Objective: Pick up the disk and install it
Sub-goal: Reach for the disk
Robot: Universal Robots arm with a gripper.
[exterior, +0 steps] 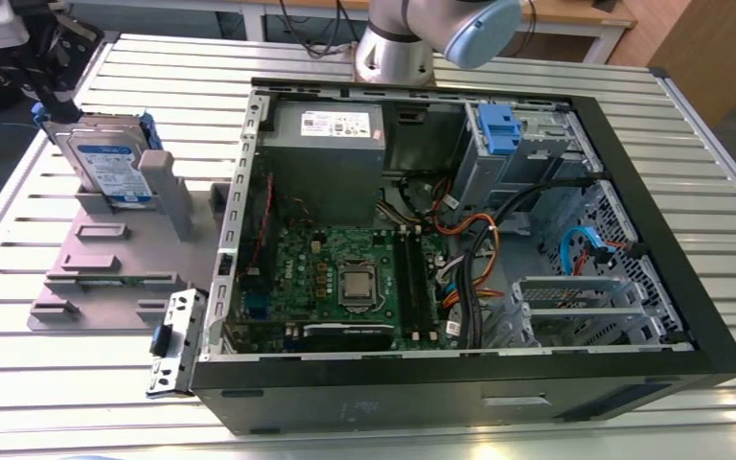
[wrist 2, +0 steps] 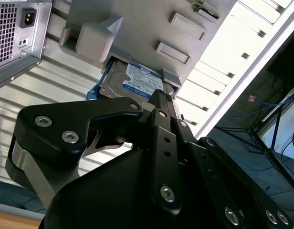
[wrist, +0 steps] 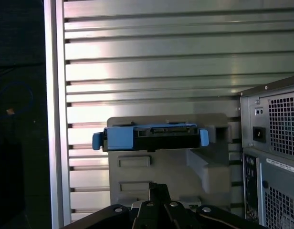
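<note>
**Fingers drawn together at the top edge of the upright disk**

Nearest us in both wrist views is the gripper [wrist: 159, 187], its black links converging. The fingers [wrist 2: 159, 109] are drawn together with nothing between them. Their tips sit close to the upper edge of the disk [wrist: 152, 137], and we cannot tell whether they touch it.

The disk stands on edge in a grey holder [wrist: 156, 171], with a blue rail capping each end. Its upper edge rises free above the holder's uprights.

Past the holder, we see bare slats of the bench [wrist: 152, 62] running out to the bench's side rail, so there is open room on that side. On the other side the computer case [exterior: 655, 206] stands just beside the holder.

In the exterior view the holder is at the exterior view's left. The case lies open-side up, its black rim framing the interior. The motherboard [exterior: 342, 278] lies flat on the case floor, with cables bunched beside it. A blue bracket [exterior: 502, 129] sits in the far corner, and the arm's base [exterior: 401, 53] stands beyond the case's far wall.
</note>
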